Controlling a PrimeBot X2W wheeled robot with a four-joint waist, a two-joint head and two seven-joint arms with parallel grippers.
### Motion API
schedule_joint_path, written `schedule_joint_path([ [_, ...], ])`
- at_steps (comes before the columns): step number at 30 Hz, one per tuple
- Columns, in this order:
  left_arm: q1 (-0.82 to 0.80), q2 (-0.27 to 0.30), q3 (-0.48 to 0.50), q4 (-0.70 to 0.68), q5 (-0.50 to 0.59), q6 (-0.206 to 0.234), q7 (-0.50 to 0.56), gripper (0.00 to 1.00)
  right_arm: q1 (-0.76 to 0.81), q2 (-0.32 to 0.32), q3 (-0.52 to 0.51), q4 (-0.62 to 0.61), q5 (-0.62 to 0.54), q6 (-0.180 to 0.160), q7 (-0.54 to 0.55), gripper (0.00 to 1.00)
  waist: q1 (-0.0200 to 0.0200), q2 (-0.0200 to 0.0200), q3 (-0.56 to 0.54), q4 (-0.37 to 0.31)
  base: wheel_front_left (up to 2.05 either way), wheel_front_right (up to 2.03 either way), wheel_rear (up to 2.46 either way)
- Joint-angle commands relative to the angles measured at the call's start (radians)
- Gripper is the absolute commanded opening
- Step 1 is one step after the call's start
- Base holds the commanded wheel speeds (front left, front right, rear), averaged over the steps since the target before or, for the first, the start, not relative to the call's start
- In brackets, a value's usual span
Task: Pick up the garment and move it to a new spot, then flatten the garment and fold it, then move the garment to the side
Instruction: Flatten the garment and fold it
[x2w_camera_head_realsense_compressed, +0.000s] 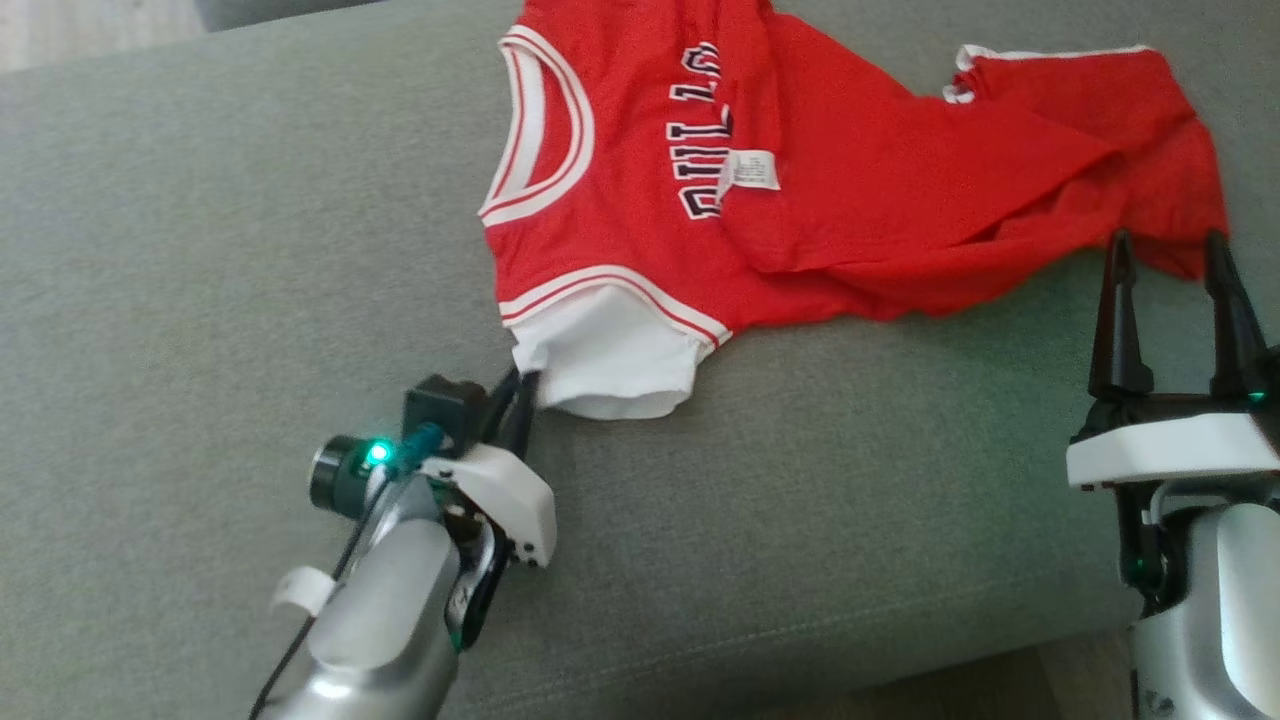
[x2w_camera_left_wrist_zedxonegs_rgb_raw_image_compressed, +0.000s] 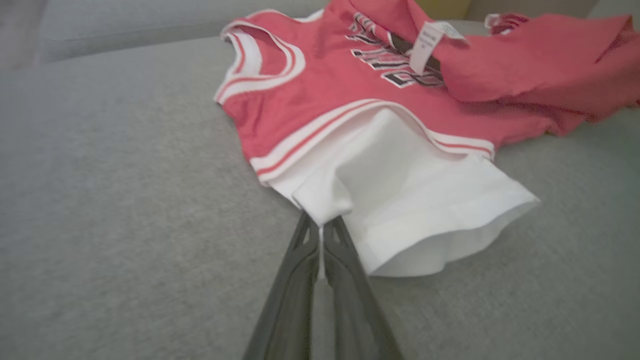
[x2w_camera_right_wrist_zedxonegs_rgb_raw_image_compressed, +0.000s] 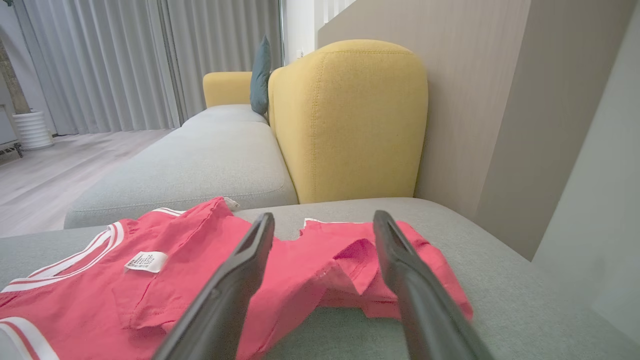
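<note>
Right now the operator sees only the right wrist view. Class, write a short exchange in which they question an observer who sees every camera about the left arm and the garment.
Operator: Has the left gripper got the garment?
Observer: Yes, its jaws are shut on a corner of the white sleeve.
Operator: Is the front lying flat?
Observer: No, a red fold carrying the white label covers part of the black lettering.

Lettering on the jersey reads "BULLS" — tag print illegible.
</note>
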Motion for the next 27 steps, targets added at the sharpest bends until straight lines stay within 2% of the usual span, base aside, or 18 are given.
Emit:
schedule_joint_path([
  [1,-0.039,0.013,0.044,-0.039,-0.005,0.011,-0.015,0.0,-0.025,-0.005,0.024,-0.037,-0.008,0.004,-0.006,1.0,0.0,0.0,-0.009,0.014,0.0,0.0,0.0],
  [13,0.069,0.046,0.211,-0.338,0.034,0.074,-0.019,0.0,-0.009,-0.005,0.054,-0.036,-0.02,0.004,0.021,1.0,0.0,0.0,-0.051,0.102,0.0,0.0,0.0],
  [17,0.108,0.045,0.257,-0.391,0.05,0.076,-0.02,0.0,-0.001,-0.005,0.066,-0.034,-0.02,0.004,0.033,1.0,0.0,0.0,-0.052,0.129,0.0,0.0,0.0],
  [22,0.149,0.037,0.264,-0.382,0.067,0.059,-0.02,0.0,0.005,-0.005,0.091,-0.022,-0.017,0.004,0.042,1.0,0.0,0.0,-0.047,0.155,0.0,0.0,0.0],
  [23,0.155,0.035,0.261,-0.369,0.069,0.054,-0.02,0.19,0.006,-0.005,0.099,-0.018,-0.016,0.004,0.042,1.0,0.0,0.0,-0.047,0.16,0.0,0.0,0.0],
  [24,0.159,0.033,0.256,-0.355,0.073,0.051,-0.02,0.76,0.006,-0.005,0.105,-0.014,-0.015,0.004,0.041,1.0,0.0,0.0,-0.047,0.164,0.0,0.0,0.0],
  [25,0.159,0.031,0.253,-0.345,0.078,0.05,-0.02,1.0,0.006,-0.005,0.111,-0.01,-0.014,0.004,0.04,1.0,0.0,0.0,-0.047,0.17,0.0,0.0,0.0],
  [27,0.157,0.029,0.254,-0.34,0.08,0.052,-0.02,1.0,0.006,-0.005,0.118,-0.007,-0.013,0.004,0.039,1.0,0.0,0.0,-0.046,0.174,0.0,0.0,0.0],
])
